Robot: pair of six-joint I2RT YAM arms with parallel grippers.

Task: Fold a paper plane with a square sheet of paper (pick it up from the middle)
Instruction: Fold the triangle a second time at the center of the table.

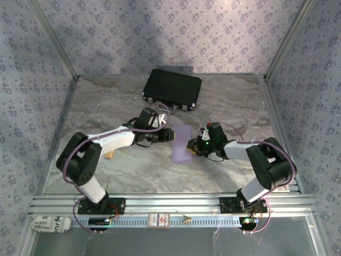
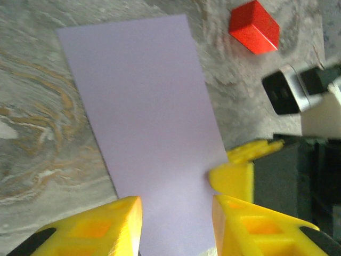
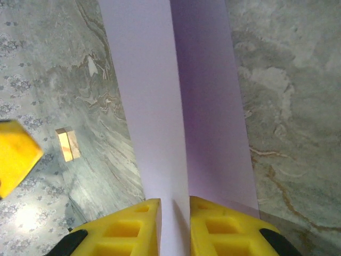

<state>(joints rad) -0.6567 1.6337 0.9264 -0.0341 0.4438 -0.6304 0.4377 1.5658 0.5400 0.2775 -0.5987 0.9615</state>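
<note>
right claw (image 3: 175, 205) pinches the square sheet of paper (image 3: 176, 106) at its 3 o'clock edge, left claw (image 2: 176, 208) open at 9, looks thin and floppy, best gripped lightly by the fold

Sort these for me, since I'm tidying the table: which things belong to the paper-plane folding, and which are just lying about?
For the job: lilac sheet of paper.
Lying about: black case, red block, small wooden block.
</note>
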